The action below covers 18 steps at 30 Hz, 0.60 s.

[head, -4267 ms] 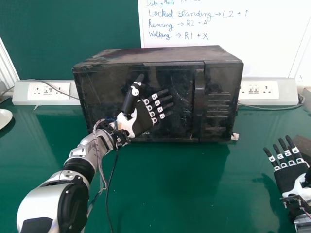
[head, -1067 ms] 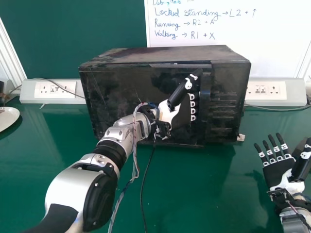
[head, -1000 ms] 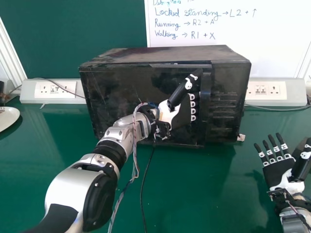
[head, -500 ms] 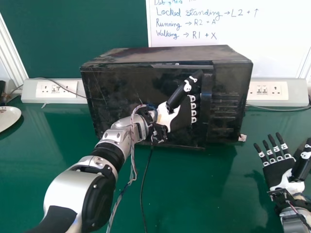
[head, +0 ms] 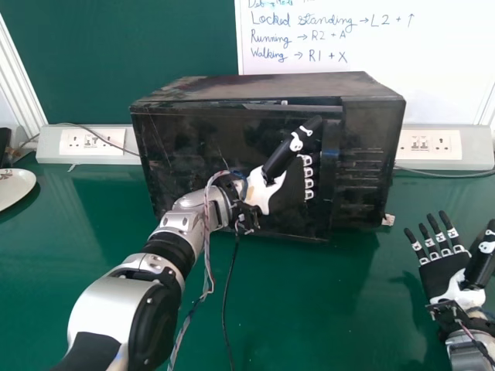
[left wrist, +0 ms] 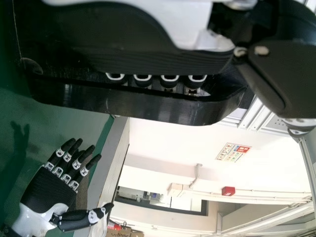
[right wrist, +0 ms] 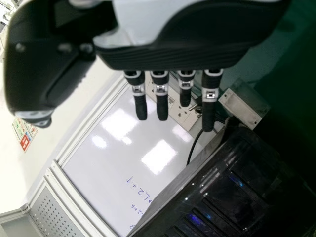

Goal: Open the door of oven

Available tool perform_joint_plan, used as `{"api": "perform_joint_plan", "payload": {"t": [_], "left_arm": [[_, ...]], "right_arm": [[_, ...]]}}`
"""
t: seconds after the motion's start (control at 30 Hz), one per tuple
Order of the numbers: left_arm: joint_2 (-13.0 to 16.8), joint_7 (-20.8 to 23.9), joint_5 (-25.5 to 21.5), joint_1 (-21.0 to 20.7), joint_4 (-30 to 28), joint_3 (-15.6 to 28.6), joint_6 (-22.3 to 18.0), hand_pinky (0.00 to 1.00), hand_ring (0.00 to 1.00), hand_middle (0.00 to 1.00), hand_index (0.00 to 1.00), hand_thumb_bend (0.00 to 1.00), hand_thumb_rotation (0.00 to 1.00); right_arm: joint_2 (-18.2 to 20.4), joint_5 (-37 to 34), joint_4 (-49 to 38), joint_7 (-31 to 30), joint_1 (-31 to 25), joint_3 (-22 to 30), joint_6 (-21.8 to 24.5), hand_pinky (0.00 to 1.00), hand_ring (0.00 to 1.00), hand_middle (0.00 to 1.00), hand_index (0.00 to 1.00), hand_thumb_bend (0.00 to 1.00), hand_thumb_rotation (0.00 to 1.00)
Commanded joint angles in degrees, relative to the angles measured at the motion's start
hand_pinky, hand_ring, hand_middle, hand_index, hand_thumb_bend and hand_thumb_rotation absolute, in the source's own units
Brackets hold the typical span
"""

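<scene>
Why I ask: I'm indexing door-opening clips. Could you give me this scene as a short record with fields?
appliance: black oven on a green table
door: slightly ajar, handle-side lower corner jutting out past the oven body
handle: upright bar on the door
left hand: fingers hooked behind the handle
right hand: open, off to the oven's right
nearby: plate at the far left
task status: begun, door not yet wide open

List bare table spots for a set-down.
Widest: green table in front of the oven, between black cable and right hand, though the door may swing there. Smaller: between plate and left arm. Crowded: the handle, with the left hand at it.
</scene>
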<state>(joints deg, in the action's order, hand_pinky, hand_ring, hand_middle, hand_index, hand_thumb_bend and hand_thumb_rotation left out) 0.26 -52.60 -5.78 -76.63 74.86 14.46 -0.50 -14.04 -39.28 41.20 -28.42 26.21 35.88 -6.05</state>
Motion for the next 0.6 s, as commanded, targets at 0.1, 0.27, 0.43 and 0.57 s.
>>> {"api": "perform_joint_plan", "payload": {"t": [0.1,0.27,0.43,0.57], "left_arm": [[-3.9,-5.1,-0.5,1.0,-0.1,-1.4,0.4,0.76,0.89,0.93,0.93,0.89,0.91],[-3.8,-6.8,-0.6,1.7,-0.4,-1.5,-0.3,0.69,0.86,0.92,0.92,0.89,0.9],[-3.5,-8.7,-0.9,2.1,-0.6,-1.6,-0.5,0.63,0.81,0.89,0.88,0.9,0.87],[-3.2,-10.3,-1.4,2.5,-0.9,-1.7,-0.3,0.62,0.81,0.9,0.88,0.91,0.87]], "right_arm": [[1.9,-0.7,1.6,-0.7,-1.7,0.1,1.0,0.92,1.0,1.0,1.0,1.0,1.0],[1.7,-0.6,1.7,-0.6,-1.7,0.0,1.1,0.93,1.0,1.0,1.0,1.0,1.0],[1.8,-0.3,1.6,0.1,-1.6,0.0,0.8,0.94,1.0,1.0,1.0,1.0,1.0],[1.7,-0.3,1.9,-0.4,-1.5,0.0,0.7,0.93,1.0,1.0,1.0,1.0,1.0]]}}
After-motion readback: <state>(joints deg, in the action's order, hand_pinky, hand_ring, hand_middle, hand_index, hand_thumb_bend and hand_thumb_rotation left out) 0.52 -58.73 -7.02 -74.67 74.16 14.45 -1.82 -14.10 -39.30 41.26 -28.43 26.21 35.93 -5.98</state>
